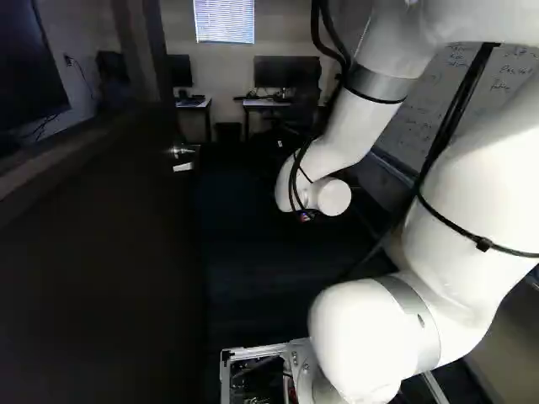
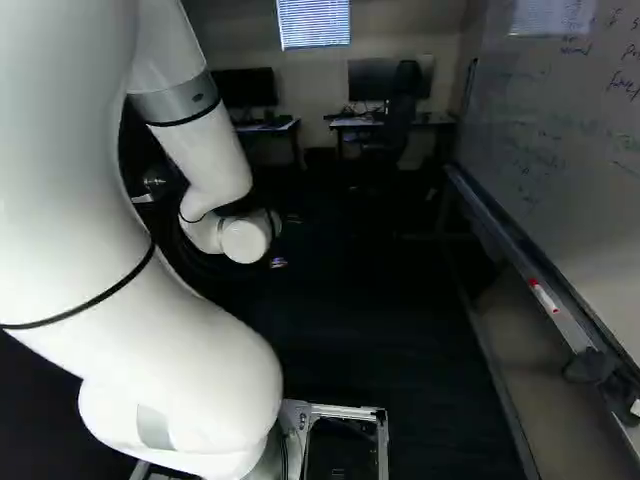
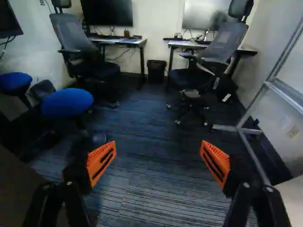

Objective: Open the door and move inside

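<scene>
The dark door (image 1: 101, 252) stands open along the left of the left base view, its metal handle (image 1: 181, 153) near its far edge. That handle (image 2: 152, 188) shows partly behind my arm in the right base view. Only a small part of my gripper (image 1: 305, 216) shows under the wrist in the left base view, right of the handle and apart from it. In the wrist view my gripper (image 3: 158, 158) has its orange-padded fingers wide apart, with carpet beyond and nothing between them. A dark brown surface, seemingly the door (image 3: 19, 189), lies beside one finger.
Beyond the doorway stand desks (image 3: 123, 41) with monitors, office chairs (image 3: 208, 52), a bin (image 3: 156, 71) and a blue stool (image 3: 67, 102). A whiteboard (image 2: 560, 150) with a tray (image 2: 530, 280) runs along the right of the right base view. Its metal frame (image 3: 255, 101) stands on the carpet.
</scene>
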### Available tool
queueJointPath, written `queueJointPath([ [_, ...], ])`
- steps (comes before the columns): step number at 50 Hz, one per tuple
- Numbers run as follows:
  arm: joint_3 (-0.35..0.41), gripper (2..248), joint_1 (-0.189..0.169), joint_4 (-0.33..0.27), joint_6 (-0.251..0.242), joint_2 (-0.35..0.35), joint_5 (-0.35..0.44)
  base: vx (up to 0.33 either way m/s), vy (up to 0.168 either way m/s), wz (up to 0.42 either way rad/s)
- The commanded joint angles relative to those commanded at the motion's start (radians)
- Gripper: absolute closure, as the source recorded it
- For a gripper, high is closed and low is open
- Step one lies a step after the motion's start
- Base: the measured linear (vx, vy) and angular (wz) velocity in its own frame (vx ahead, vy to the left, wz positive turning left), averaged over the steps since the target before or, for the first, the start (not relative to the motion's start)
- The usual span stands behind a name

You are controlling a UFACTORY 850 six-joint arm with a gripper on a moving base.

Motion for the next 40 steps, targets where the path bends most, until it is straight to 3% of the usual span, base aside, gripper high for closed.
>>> queueJointPath([
  [40, 0.0, 3, 0.0, 0.0, 0.0, 0.0, 0.0, 0.205, 0.006, -0.018],
])
